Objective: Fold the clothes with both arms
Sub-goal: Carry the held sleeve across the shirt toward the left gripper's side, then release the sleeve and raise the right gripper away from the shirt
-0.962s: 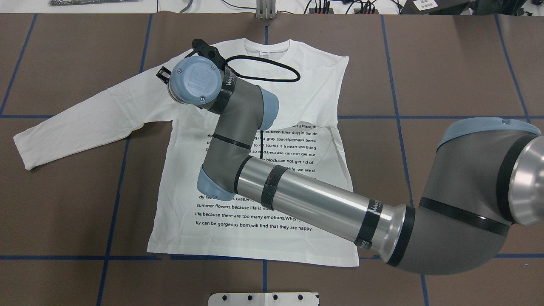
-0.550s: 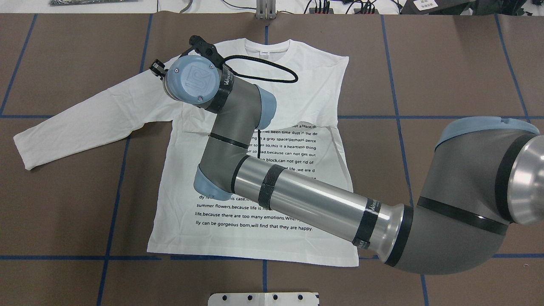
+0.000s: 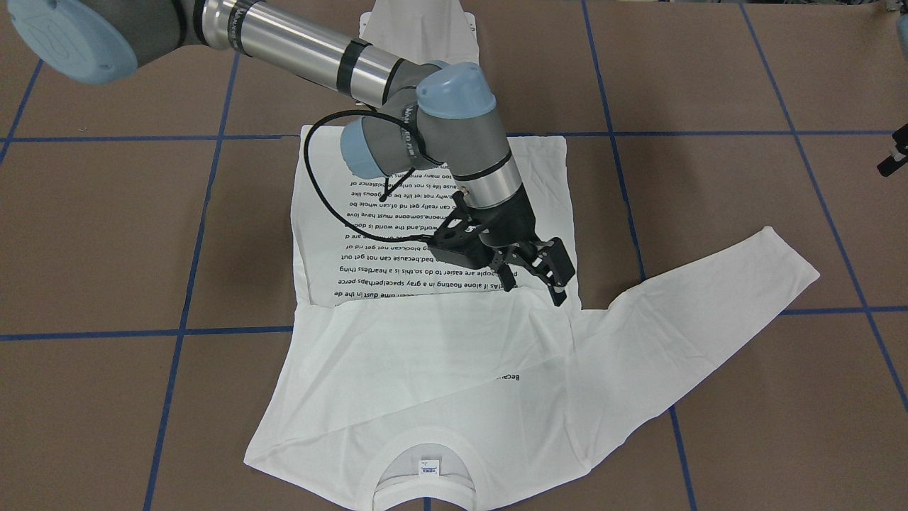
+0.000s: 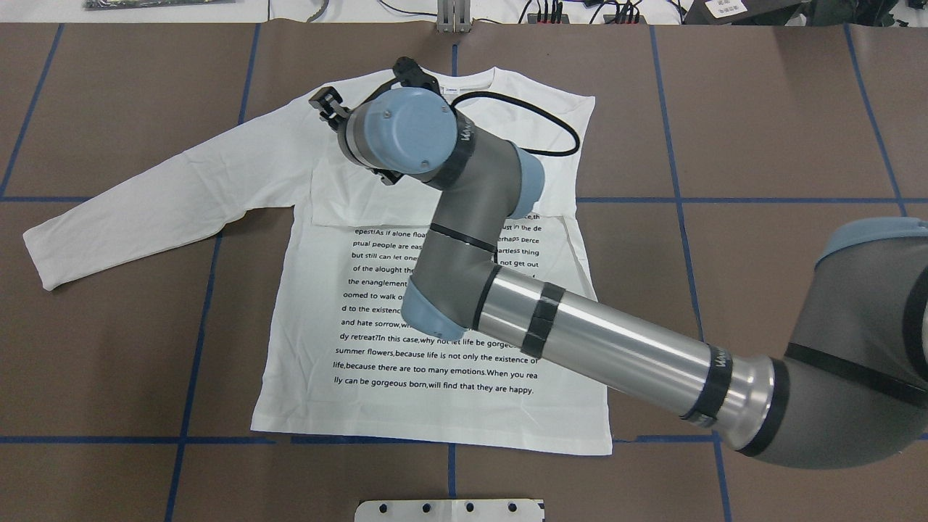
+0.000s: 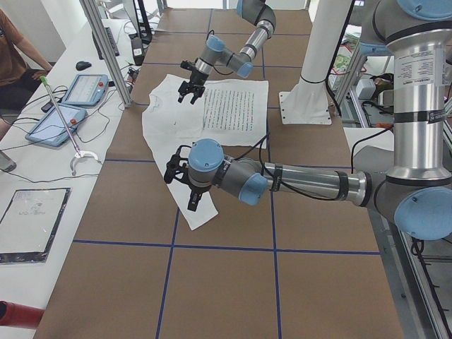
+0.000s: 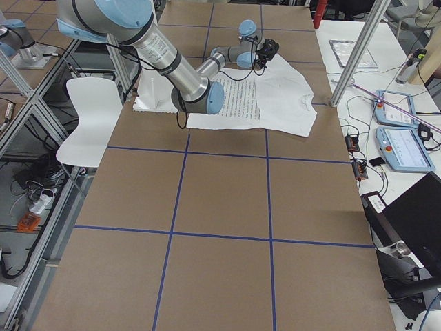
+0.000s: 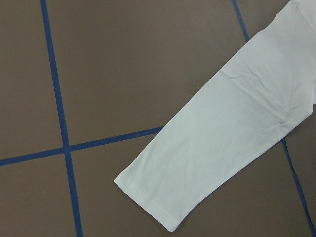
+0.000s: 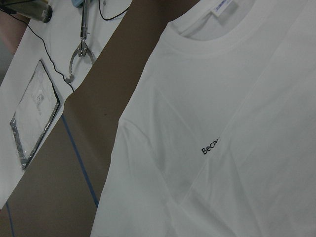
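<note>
The white long-sleeved T-shirt lies flat on the brown table, text side up, collar towards the far edge. One sleeve is folded across the chest; the other sleeve stretches out to the overhead view's left. My right gripper hovers open and empty over the shoulder by the outstretched sleeve, and shows in the overhead view. My left gripper shows only in the exterior left view, near the sleeve cuff; it is open.
The white pedestal base stands at the near table edge. Blue tape lines cross the table. A side bench holds tablets and a grabber tool. Aluminium posts stand along the far edge.
My right wrist has swung to the overhead view's right and towards the collar, uncovering more of the printed text. The shirt has not moved.
</note>
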Tool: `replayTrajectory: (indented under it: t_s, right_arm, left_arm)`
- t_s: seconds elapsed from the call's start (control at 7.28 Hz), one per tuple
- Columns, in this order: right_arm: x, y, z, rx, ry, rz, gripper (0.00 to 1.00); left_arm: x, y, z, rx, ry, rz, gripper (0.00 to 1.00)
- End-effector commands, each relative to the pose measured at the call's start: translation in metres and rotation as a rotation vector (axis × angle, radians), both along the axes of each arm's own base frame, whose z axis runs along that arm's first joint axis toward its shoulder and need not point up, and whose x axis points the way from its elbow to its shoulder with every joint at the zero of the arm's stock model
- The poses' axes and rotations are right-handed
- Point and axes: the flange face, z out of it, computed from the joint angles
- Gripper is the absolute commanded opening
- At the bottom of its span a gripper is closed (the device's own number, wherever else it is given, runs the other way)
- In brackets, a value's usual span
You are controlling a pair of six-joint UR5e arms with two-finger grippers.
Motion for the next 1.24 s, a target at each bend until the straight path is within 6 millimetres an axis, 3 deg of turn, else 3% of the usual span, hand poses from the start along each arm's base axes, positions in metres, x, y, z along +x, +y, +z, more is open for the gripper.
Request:
replayTrajectory:
  t_s: [0.0, 0.14, 0.27, 0.41, 0.55, 0.69, 0.82, 1.1]
  right_arm:
    - [0.087, 0.005, 0.081, -0.072, 0.03, -0.07, 0.97]
    - [0.154, 0.012, 0.121, -0.058, 0.029, -0.096, 0.98]
    - [0.215, 0.009, 0.144, -0.032, 0.031, -0.169, 0.98]
    - [0.25, 0.002, 0.172, -0.064, 0.039, -0.187, 0.97]
    - [0.257, 0.001, 0.187, -0.04, 0.071, -0.2, 0.96]
    - [0.265, -0.002, 0.194, -0.045, 0.079, -0.191, 0.98]
    - [0.269, -0.003, 0.201, -0.054, 0.084, -0.187, 0.98]
    - [0.271, 0.0, 0.209, -0.059, 0.092, -0.183, 0.98]
  left_arm:
    - [0.028, -0.013, 0.041, -0.027, -0.041, 0.009, 1.0]
    - [0.042, -0.016, 0.055, -0.033, -0.035, 0.024, 1.0]
    - [0.055, -0.015, 0.078, -0.037, -0.051, 0.038, 0.99]
    - [0.056, -0.014, 0.082, -0.008, -0.043, 0.032, 0.99]
    - [0.058, -0.014, 0.098, -0.03, -0.052, 0.037, 0.95]
    - [0.067, -0.033, 0.11, -0.04, -0.056, 0.044, 0.93]
    - [0.092, -0.053, 0.112, -0.049, -0.058, 0.08, 0.9]
    - [0.132, -0.06, 0.111, -0.09, -0.086, 0.086, 0.85]
